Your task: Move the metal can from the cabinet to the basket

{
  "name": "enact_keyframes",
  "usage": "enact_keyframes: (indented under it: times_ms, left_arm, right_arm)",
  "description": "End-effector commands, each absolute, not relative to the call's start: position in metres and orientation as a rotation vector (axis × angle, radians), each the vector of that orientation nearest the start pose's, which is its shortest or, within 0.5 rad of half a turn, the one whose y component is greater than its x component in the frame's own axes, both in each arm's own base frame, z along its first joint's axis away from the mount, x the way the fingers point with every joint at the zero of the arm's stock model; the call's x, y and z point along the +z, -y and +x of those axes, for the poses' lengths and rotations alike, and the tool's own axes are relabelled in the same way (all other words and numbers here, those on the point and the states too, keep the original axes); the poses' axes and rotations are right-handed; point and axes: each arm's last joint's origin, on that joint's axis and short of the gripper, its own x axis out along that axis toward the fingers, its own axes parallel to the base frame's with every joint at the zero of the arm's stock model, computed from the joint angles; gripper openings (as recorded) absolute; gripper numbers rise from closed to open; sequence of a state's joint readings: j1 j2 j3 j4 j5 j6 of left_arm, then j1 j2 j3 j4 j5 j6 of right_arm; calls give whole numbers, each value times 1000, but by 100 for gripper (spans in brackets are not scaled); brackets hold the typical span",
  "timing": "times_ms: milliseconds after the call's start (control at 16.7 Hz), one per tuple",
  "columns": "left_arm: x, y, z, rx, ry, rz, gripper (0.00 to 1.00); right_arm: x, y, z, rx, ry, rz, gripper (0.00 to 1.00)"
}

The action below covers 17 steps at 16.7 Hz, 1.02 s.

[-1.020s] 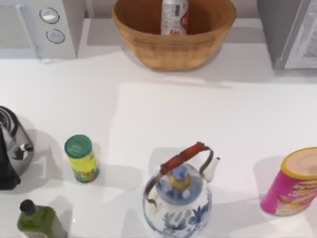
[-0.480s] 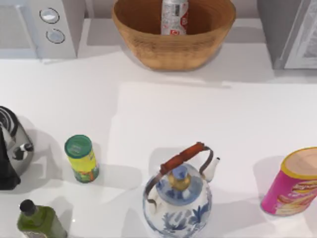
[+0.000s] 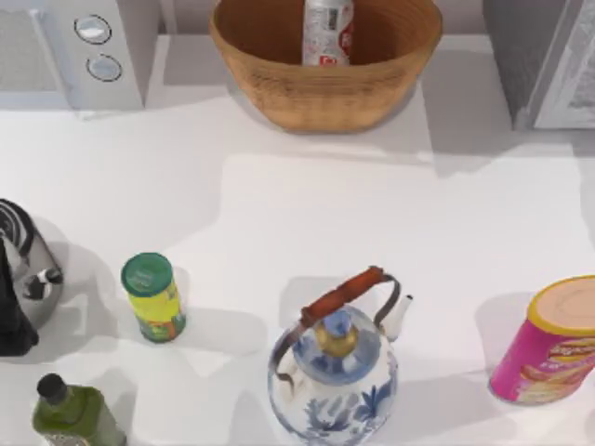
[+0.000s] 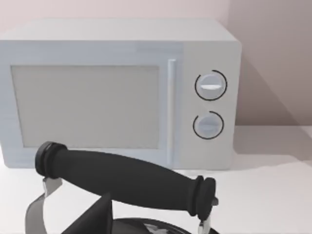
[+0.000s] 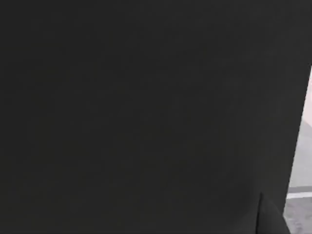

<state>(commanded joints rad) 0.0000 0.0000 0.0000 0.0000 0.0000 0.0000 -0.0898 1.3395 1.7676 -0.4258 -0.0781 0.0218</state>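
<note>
The metal can (image 3: 328, 32), silver with a white-and-red label, stands upright inside the tan wicker basket (image 3: 325, 98) at the back middle of the table. The grey cabinet (image 3: 532, 56) stands at the back right, its paler door panel (image 3: 578, 79) angled toward the table's right edge. The right wrist view is dark.
A white microwave (image 3: 88, 51) with two knobs stands at the back left, and the left wrist view faces this microwave (image 4: 117, 92) over a black kettle handle (image 4: 126, 180). A yellow canister (image 3: 153, 297), blue-and-white teapot (image 3: 335, 372), pink snack tube (image 3: 548, 344), green bottle (image 3: 70, 413) and metal kettle (image 3: 23, 279) stand along the front.
A shadow has spread over the table at the back right, between the basket and the cabinet. The can and the other objects have stayed where they were.
</note>
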Motion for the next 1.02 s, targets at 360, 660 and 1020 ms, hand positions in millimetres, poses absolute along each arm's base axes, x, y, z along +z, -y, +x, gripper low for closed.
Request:
enact_keyframes:
  times_ms: [360,660,1020]
  left_arm:
    - [160,1,106,0,0,0,100]
    - [160,1,106,0,0,0,100]
    - [160,1,106,0,0,0,100]
  right_arm:
    - [511,-79,238,1,-2,3,100]
    - [510,-98,227,0,-2,1,100]
    - [517,-89,232,-39,16,-1,100]
